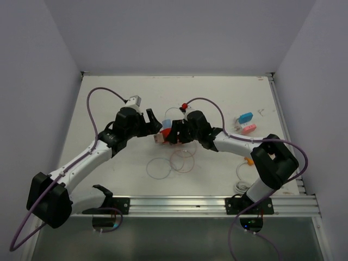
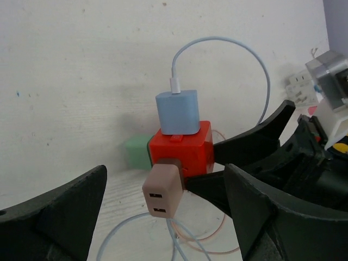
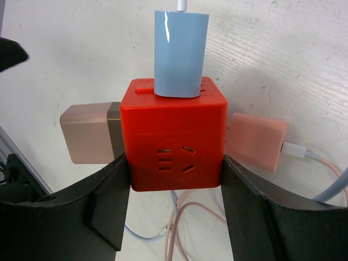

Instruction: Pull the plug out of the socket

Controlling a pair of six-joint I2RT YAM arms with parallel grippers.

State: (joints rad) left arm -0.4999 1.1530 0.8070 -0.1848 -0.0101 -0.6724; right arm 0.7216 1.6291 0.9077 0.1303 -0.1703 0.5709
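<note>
Right tool (image 3: 174, 182) clamps the red socket cube (image 3: 174, 136); left tool (image 2: 163, 217) (spread wide open) faces the beige plug (image 2: 161, 191).

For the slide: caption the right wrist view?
Right gripper clamps red cube socket holding blue charger, tan charger, pink charger.

left arm (image 1: 87, 157) and right arm (image 1: 234, 142) both stretched forward and inward, grippers facing nearly tip to tip. left gripper (image 2: 166, 179) spread wide, gripping nothing. right gripper (image 3: 174, 163) fingers (image 3: 109, 206) clamped on opposite faces of red socket cube (image 3: 174, 130).
</note>
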